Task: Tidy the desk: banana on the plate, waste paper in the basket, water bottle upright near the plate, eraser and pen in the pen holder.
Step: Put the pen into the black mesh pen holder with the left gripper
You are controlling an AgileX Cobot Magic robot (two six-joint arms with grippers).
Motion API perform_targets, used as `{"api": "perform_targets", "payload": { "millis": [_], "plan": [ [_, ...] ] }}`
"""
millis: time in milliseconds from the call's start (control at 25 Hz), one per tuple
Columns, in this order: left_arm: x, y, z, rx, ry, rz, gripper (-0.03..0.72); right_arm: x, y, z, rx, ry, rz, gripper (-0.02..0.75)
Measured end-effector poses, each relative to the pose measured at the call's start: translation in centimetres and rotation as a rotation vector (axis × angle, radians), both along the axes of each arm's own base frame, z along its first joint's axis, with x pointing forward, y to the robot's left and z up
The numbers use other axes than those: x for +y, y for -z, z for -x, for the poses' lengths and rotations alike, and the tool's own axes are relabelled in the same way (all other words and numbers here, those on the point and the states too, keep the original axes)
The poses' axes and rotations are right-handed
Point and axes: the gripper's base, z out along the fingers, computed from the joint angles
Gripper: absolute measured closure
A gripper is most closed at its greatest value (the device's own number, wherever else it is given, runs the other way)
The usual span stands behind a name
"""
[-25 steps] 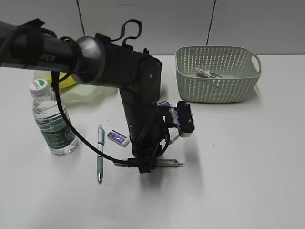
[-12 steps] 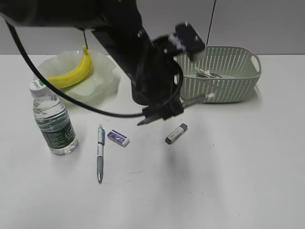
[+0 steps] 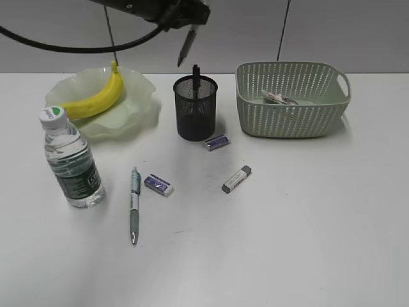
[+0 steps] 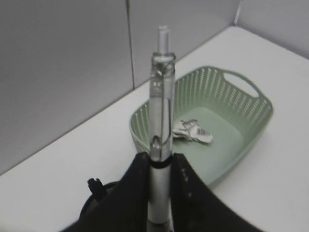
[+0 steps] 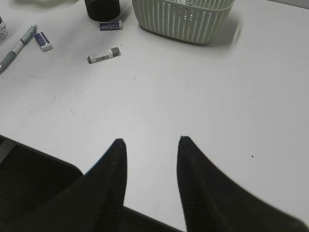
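**Left hand lifts a pen above the holder**

The left hand (image 4: pixel 157 193), raised high, clamps a silver pen (image 3: pixel 190 46) above the pen holder (image 3: pixel 195 107). The right hand (image 5: pixel 148 147) hovers high over the counter (image 5: pixel 203 96), fingers apart, empty.

Plain grey wall panels (image 3: pixel 358 29) across the back, split by a thin dark seam (image 3: pixel 283 29) running down at a slight slant (another such seam (image 4: pixel 129 43) close up in the left wrist view). Low in the right wrist view, a dark flat surface (image 5: pixel 34 183), too dim to name.
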Motion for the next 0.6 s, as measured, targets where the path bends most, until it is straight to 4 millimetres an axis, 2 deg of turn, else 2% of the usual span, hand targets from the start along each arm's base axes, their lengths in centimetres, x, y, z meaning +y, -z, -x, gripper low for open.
{"api": "perform_targets", "payload": {
  "millis": [160,320,600],
  "plan": [
    [0.0,1.6,-1.4,-0.007,-0.123,0.078,0.602,0.0,0.0,0.0,0.0,0.0,0.0,0.445],
    [-0.1,5.1,-2.6,0.048,-0.208,0.087,0.602,0.0,0.0,0.0,0.0,0.0,0.0,0.445],
    [0.3,7.3,-4.0,0.034,-0.344,0.107,0.602,0.0,0.0,0.0,0.0,0.0,0.0,0.445]
  ]
}}
